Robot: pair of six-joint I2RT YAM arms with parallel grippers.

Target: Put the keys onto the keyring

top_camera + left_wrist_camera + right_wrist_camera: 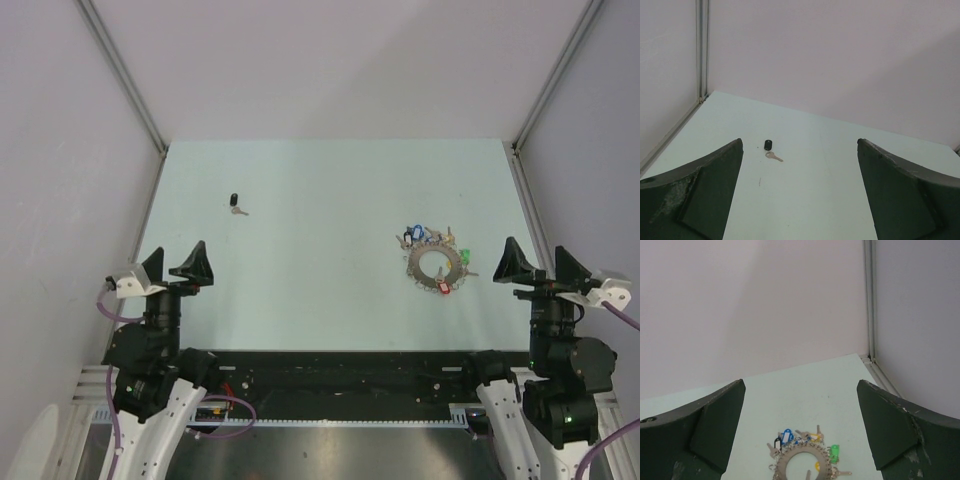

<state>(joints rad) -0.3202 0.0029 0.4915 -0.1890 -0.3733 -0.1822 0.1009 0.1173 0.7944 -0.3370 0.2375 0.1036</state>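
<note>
On the pale green table, right of centre, lies a large silver wire ring fringed with small keys tagged blue, yellow, green and red, near the right gripper. A single silver key with a black head lies well apart at far left, beyond the left gripper. Both grippers are spread wide, holding nothing.

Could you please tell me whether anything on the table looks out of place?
One black-headed key lies alone on the left, well apart from the keyring on the right, where the other keys are strung. Nothing looks damaged or spilled.
</note>
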